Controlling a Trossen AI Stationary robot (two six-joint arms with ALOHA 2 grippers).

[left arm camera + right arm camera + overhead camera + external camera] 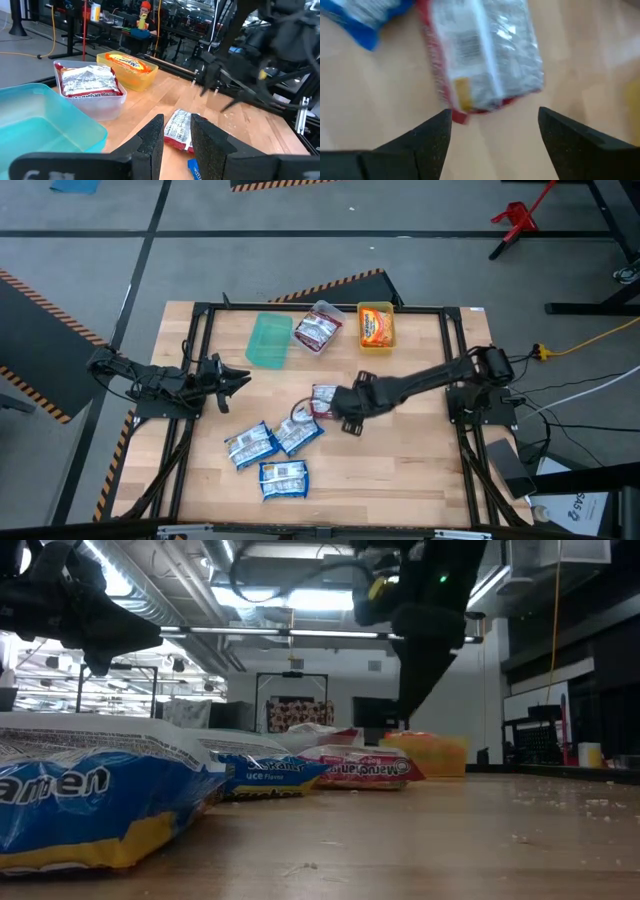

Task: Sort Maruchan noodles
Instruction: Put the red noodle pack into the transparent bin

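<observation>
A red Maruchan packet lies flat on the table near the middle, silver back side up. My right gripper hangs open just above its near end, pointing steeply down and touching nothing. Three blue packets lie at the front left of the table. Red packets fill the clear bin and an orange packet lies in the yellow bin. My left gripper waits level at the table's left, its fingers a little apart with nothing between them.
At the table's far edge stand a green bin, a clear bin and a yellow bin in a row. A black frame runs around the tabletop. Bare wood lies at the front right.
</observation>
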